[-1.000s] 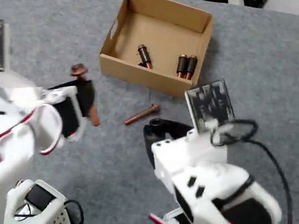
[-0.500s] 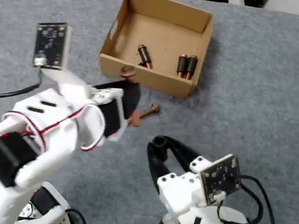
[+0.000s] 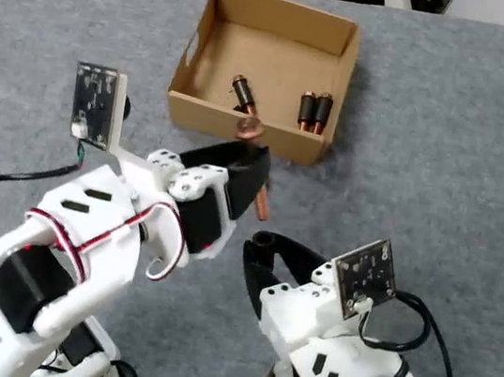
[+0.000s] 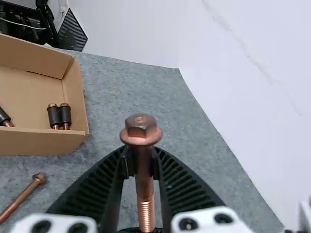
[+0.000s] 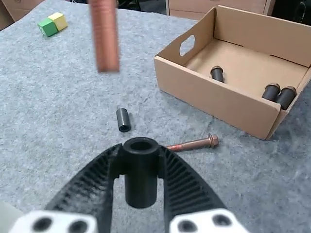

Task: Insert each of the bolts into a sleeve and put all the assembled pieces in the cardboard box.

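Observation:
My left gripper (image 4: 141,160) is shut on a copper bolt (image 4: 140,170), head up and roughly upright. In the high view this bolt (image 3: 256,172) hangs just in front of the cardboard box (image 3: 242,130), a little above and beyond the right gripper. My right gripper (image 5: 141,167) is shut on a black sleeve (image 5: 141,174) with its bore facing up. The held bolt's threaded end (image 5: 105,41) hangs apart from that sleeve, above and to one side. On the mat lie a loose bolt (image 5: 192,143) and a loose sleeve (image 5: 123,119). Three assembled pieces (image 3: 314,111) lie in the box.
A green and yellow block pair (image 5: 52,23) sits far off on the grey mat. The box wall (image 5: 218,107) stands close behind the loose bolt. The left arm's white body (image 3: 104,223) covers the mat left of the right gripper (image 3: 267,248).
The left arm has swung right with the bolt, from the left of the box to its front, above the right gripper. The right arm moved down a little, still holding the sleeve.

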`<state>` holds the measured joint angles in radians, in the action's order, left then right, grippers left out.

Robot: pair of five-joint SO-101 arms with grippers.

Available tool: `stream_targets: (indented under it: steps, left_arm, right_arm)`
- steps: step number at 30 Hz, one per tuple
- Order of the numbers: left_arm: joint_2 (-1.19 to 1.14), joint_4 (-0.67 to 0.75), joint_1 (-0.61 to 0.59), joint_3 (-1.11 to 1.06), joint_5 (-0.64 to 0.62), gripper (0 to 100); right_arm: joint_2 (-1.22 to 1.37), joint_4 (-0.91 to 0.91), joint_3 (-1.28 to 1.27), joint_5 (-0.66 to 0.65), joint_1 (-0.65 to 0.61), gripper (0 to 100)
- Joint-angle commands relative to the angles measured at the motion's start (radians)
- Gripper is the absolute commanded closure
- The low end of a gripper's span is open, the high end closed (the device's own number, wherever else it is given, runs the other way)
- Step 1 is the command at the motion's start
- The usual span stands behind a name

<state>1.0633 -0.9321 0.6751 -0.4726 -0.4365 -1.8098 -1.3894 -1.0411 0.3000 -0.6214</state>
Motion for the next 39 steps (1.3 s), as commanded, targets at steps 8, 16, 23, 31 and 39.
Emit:
stream_targets:
  steps: [8,16,23,31,39]
  left_arm:
    - [0.105,0.189,0.012,-0.203,0.026,98]
    - [0.142,0.218,0.023,-0.292,0.043,98]
    - [0.168,0.216,0.025,-0.321,0.126,98]
    - [0.168,0.124,0.084,-0.288,0.104,98]
    - [0.168,0.121,0.083,-0.292,0.107,98]
  right_arm:
    - [-0.077,0.012,0.002,0.087,-0.002,99.7]
    - [-0.081,0.011,-0.004,0.086,-0.002,99.7]
    - [-0.079,0.011,-0.005,0.084,-0.002,99.7]
    - [-0.081,0.018,-0.021,0.031,-0.002,99.7]
    - [-0.081,0.012,-0.018,0.029,-0.008,99.7]
